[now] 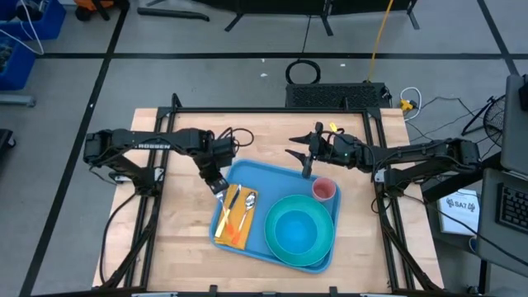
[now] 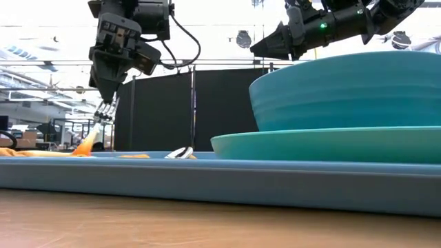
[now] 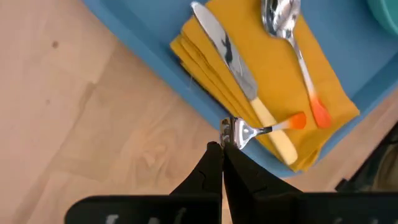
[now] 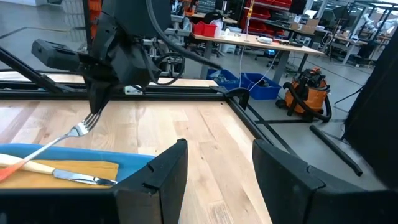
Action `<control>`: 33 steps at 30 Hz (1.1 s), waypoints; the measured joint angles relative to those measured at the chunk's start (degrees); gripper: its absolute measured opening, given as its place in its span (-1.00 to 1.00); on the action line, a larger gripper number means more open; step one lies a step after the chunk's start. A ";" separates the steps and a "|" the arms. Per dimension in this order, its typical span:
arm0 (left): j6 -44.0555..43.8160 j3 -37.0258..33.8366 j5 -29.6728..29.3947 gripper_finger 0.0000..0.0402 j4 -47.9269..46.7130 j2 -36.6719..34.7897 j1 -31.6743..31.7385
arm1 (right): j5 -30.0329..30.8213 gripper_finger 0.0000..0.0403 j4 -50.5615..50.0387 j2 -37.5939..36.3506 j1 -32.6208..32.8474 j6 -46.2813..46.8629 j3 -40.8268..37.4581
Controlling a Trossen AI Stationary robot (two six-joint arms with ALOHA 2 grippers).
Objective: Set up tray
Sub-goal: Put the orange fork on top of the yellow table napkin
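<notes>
The blue tray [image 1: 285,177] lies in the middle of the table. On its left part a folded yellow napkin [image 3: 273,68] carries a knife [image 3: 233,59] and a spoon [image 3: 289,37]. A turquoise bowl [image 1: 299,231] sits on a plate, with a pink cup [image 1: 323,190] beside it. My left gripper [image 3: 222,149] hangs over the tray's left rim, shut on a fork [image 4: 68,137] with an orange handle. My right gripper [image 4: 217,174] is open, raised over the tray's far edge near the cup. My left gripper pinches the fork at its tine end [image 3: 239,132] between both fingertips, coming from above and pointing down. The fork slants down from the fingers toward the tray. Its orange handle end [image 3: 297,121] is over the napkin, between the knife and the spoon.
Bare wood [image 1: 177,239] shows left of and in front of the tray. A black frame [image 1: 272,110] rims the table's far side and both flanks. Cables and a black box [image 1: 334,95] lie beyond the far edge.
</notes>
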 joint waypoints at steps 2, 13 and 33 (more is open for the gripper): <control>0.01 0.00 -0.52 -1.00 0.61 0.00 0.12 | 0.02 -0.15 0.16 0.00 0.00 0.02 0.00; 4.16 0.02 1.62 -1.00 3.82 7.29 -1.69 | 0.02 -0.15 0.22 0.00 0.00 0.00 0.02; 8.95 0.02 1.97 -1.00 14.19 11.87 -0.74 | 0.00 -0.15 0.22 0.00 -0.85 -0.12 0.07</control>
